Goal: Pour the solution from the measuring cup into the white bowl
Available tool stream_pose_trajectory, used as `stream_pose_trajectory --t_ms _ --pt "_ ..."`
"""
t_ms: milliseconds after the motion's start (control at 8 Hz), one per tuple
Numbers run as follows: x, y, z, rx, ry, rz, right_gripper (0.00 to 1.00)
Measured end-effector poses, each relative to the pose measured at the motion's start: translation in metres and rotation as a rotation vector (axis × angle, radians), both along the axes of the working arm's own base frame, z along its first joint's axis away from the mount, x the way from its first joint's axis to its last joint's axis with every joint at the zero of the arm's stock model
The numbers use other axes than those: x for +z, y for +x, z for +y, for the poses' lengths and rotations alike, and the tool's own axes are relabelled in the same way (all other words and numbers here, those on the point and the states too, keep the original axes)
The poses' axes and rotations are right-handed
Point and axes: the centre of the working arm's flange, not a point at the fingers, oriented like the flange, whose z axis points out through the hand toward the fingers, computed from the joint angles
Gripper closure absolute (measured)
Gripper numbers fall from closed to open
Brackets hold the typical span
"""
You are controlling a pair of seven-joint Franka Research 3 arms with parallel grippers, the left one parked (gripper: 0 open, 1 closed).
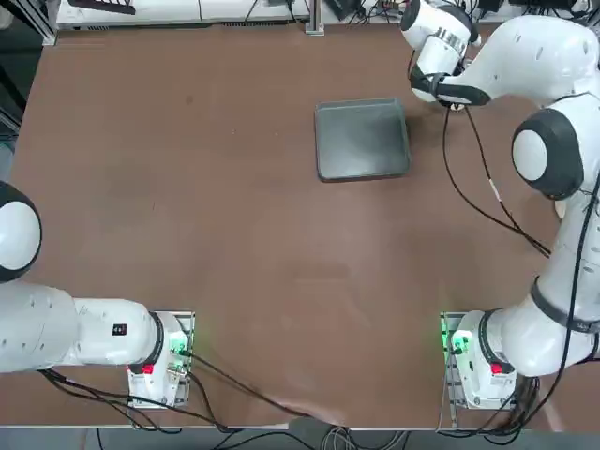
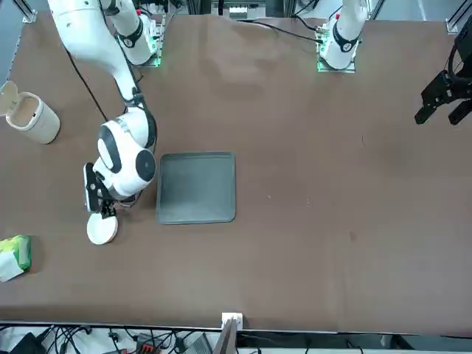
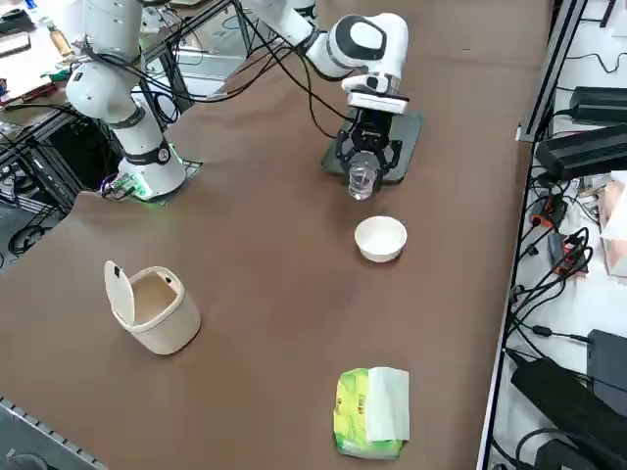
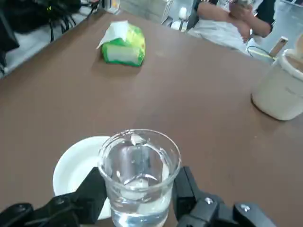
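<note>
cup (image 4: 140, 179) clasped in the right gripper (image 4: 140, 194), liquid in it, held near the bowl (image 3: 380, 239). grasp done; no pour seen. left, as judged: bring over bowl, tip, empty.

White, rounded right arm (image 1: 553, 122) with dark joint bands, black cables, apparently smooth-shelled.

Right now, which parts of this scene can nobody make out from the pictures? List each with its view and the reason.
- Measuring cup: its base is cut off by the right wrist view's bottom edge.
- White bowl: in the right wrist view, the cup hides part of its rim.
- Person's face: beyond the top edge, right wrist view.
- Grey tray: mostly behind the right hand, right side view.
</note>
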Motion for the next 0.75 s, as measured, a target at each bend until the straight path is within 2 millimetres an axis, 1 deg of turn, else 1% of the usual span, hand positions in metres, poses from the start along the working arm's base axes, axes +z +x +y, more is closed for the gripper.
stream_pose_trajectory --t_ms 125,375,625,750 --pt "-0.002 0.007 -0.002 0.019 0.04 0.027 0.26" --pt "0.004 0.017 -0.012 0.044 0.124 0.082 0.26" --pt "0.01 0.026 -0.023 0.053 0.191 0.129 0.26" --pt "0.009 0.029 -0.031 0.056 0.232 0.163 0.26"
